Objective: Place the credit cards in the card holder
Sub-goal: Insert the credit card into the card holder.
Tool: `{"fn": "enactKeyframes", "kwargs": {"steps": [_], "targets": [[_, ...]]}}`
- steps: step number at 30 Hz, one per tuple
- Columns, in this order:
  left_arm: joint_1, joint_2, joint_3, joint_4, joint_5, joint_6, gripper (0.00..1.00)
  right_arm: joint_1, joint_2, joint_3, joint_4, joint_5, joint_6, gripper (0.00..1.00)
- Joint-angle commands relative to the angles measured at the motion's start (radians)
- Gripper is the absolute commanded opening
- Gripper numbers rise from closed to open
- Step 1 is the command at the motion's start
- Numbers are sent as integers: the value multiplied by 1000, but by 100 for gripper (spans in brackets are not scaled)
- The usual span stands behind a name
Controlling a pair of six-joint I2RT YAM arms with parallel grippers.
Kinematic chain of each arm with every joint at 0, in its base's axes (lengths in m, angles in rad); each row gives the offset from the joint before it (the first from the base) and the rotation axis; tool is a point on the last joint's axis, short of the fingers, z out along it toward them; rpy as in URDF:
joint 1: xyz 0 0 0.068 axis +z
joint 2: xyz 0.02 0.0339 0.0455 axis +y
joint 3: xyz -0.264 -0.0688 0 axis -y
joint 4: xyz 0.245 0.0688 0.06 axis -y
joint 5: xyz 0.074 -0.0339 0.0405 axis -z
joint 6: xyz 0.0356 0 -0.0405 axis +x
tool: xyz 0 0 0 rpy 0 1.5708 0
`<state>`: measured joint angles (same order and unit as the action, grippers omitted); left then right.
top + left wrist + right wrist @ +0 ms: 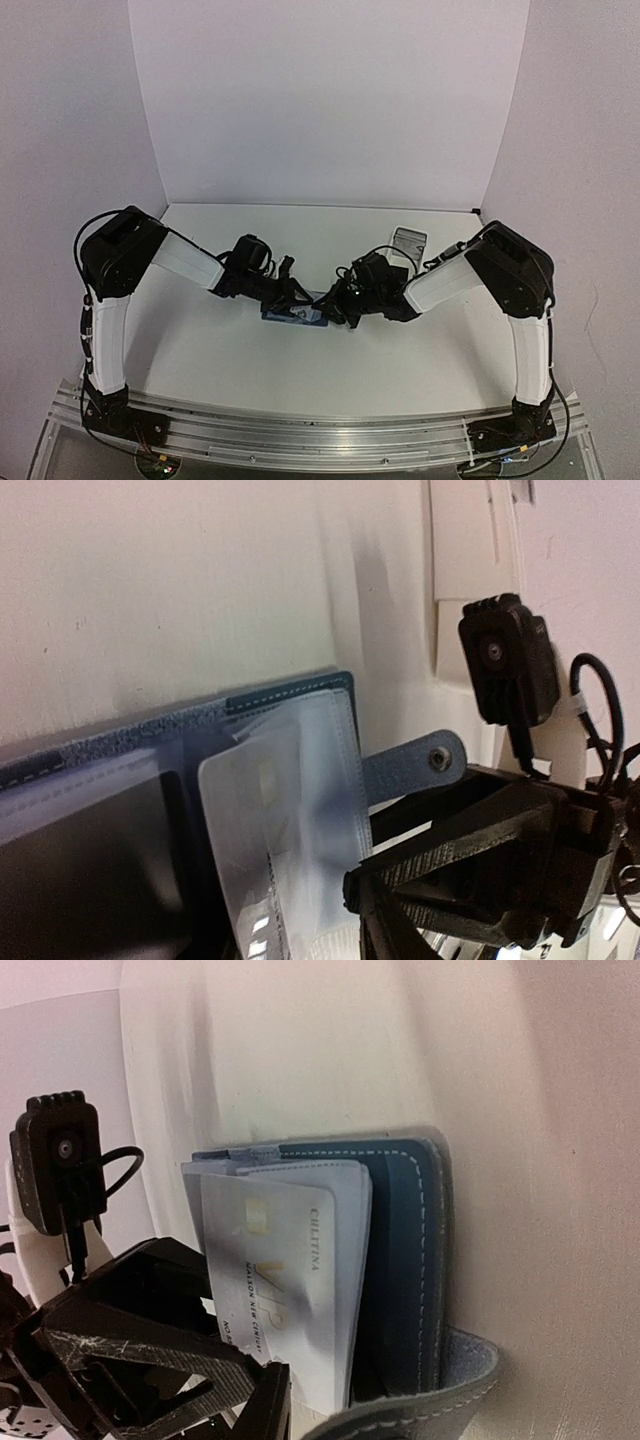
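Card holder, overhead: the blue card holder (292, 316) lies near the middle of the table (300, 375), between the two grippers.
Left gripper, overhead: the left gripper (296, 298) sits at the holder's left end. Its fingers are a dark cluster, so I cannot tell whether they are open or closed.
Right gripper, overhead: the right gripper (338, 305) sits at the holder's right end. Its fingers cannot be made out either.
Grey item, overhead: a small grey item (409, 242) lies toward the far right corner, well apart from the holder.
Card holder, left wrist: it lies open, its stitched dark-blue border showing and a snap tab (415, 765) sticking out from one edge.
Cards, left wrist: a pale card (262, 830) sits only partly inside a clear sleeve (320, 780), with a dark card (90, 870) beside it under clear plastic.
Right gripper, left wrist: its black latticed body is just beside the tab.
Card holder, right wrist: the blue cover stands behind the clear sleeve. The pale card partly inside carries gold "VIP" lettering, and the tab curls below.
Left gripper, right wrist: its black frame is close to the sleeve's edge. Whether they touch is unclear.
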<state>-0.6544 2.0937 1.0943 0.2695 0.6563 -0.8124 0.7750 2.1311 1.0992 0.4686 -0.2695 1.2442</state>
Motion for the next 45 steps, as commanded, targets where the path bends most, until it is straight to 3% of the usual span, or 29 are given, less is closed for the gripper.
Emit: {"fn": "enactKeyframes", "kwargs": {"steps": [1, 7, 16, 18, 19, 21, 24, 28, 30, 35, 40, 45], "targets": [[15, -8, 117, -419, 19, 197, 35, 4, -30, -35, -37, 89, 13, 19], [20, -14, 260, -573, 11, 308, 43, 4, -61, -11, -93, 119, -8, 22], [47, -51, 378, -727, -1, 392, 48, 10, -150, 79, -328, 215, -113, 44], [55, -64, 383, -749, -1, 397, 48, 17, -154, 110, -369, 227, -133, 51], [69, -80, 384, -766, -2, 400, 49, 30, -155, 157, -433, 258, -158, 60], [91, -111, 377, -777, -32, 398, 55, 56, -149, 247, -571, 340, -210, 67], [122, -145, 354, -788, -131, 397, 71, 99, -85, 408, -775, 446, -296, 96], [133, -167, 292, -769, -204, 388, 89, 134, 60, 636, -993, 555, -385, 98], [133, -168, 245, -746, -204, 363, 91, 140, 123, 728, -1076, 585, -418, 98], [136, -175, 137, -672, -191, 300, 89, 142, 223, 819, -1149, 580, -445, 98], [135, -172, 61, -556, -124, 270, 84, 143, 256, 865, -1165, 602, -486, 98], [124, -158, 6, -441, -112, 268, 85, 143, 273, 877, -1177, 609, -514, 98]]}}
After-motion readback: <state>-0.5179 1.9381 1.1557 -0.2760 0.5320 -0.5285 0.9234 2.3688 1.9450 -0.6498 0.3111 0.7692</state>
